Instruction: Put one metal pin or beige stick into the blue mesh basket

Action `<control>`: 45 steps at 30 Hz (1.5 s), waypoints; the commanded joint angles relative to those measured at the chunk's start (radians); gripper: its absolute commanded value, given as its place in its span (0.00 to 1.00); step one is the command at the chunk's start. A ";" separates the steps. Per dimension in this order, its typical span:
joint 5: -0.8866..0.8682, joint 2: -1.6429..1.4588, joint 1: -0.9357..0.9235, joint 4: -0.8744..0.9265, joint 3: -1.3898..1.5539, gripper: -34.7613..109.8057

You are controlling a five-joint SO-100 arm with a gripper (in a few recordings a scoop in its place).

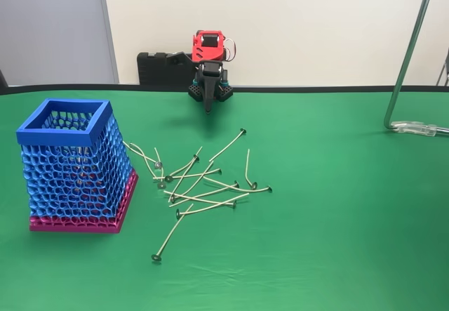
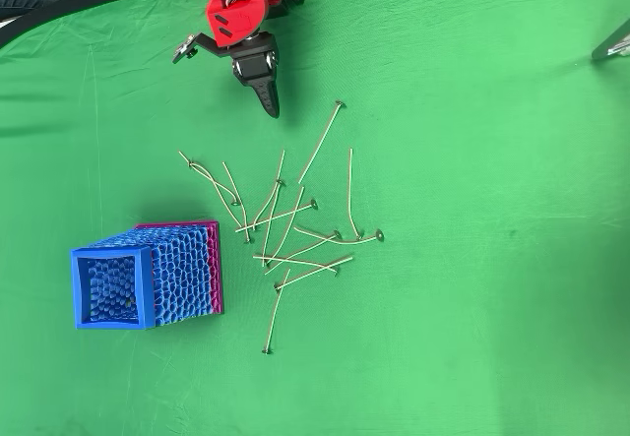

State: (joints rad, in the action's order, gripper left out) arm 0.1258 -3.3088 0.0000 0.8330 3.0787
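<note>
Item one: we record the gripper (image 1: 208, 107), black fingers under a red wrist, at the far edge of the green table (image 1: 337, 184); in the overhead view it shows as one dark taper (image 2: 269, 101), so we read the fingers as brought together, holding nothing.

Item two: the sticks (image 1: 203, 184), a loose crossed scatter of thin beige pins with small round heads, lie on the cloth nearer the camera than the gripper in the fixed view, apart from it. The closest one (image 2: 322, 141) lies just below and right of the fingertips in the overhead view.

Item three: the blue mesh basket (image 1: 64, 132), upright on its magenta base, stands well apart from the gripper, below and left of it in the overhead view (image 2: 110, 288), beyond the scatter's left edge.
</note>
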 commanded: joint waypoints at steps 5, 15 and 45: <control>-0.009 -0.011 0.000 0.009 0.005 0.25; -0.011 -0.015 0.003 0.018 0.005 0.25; -0.018 -0.015 0.005 0.031 0.005 0.25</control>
State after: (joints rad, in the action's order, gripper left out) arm 0.1120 -3.3165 0.0000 0.8575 3.0787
